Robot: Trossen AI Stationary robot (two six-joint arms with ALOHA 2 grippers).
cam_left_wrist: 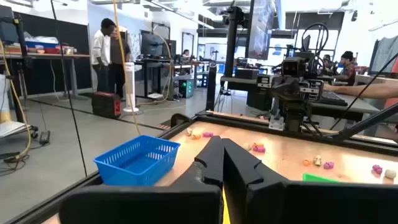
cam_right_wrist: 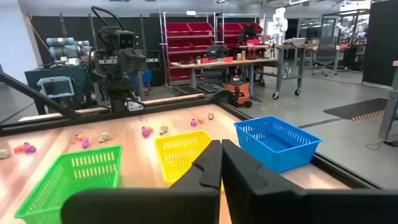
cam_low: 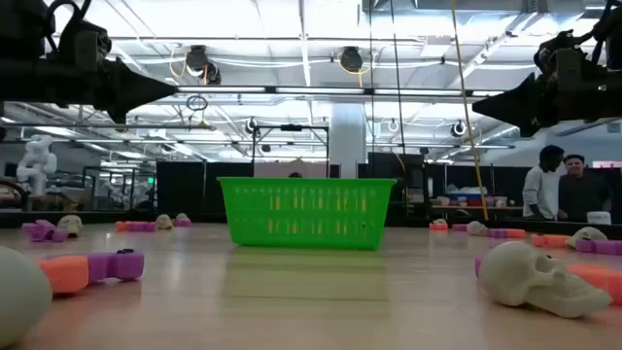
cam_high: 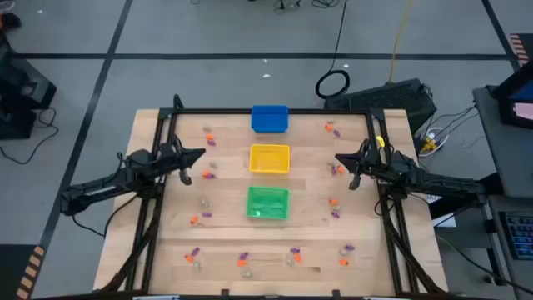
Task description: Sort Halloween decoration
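Tiny orange, purple and pale skull trinkets of the Halloween decoration (cam_high: 206,136) lie scattered over the wooden table, along its left, right and near sides. A pale skull (cam_low: 533,277) and an orange-and-purple piece (cam_low: 92,268) lie close to the low camera. My left gripper (cam_high: 200,155) hangs shut above the table's left side, pointing toward the yellow bin. My right gripper (cam_high: 338,158) hangs shut above the right side, pointing at the same bin. In the wrist views both the left gripper (cam_left_wrist: 221,148) and the right gripper (cam_right_wrist: 221,149) hold nothing.
Three square bins stand in a row down the table's middle: blue (cam_high: 269,117) at the far edge, yellow (cam_high: 269,158) in the middle, green (cam_high: 267,202) nearest. A dark frame (cam_high: 266,111) borders the table. People stand in the room beyond.
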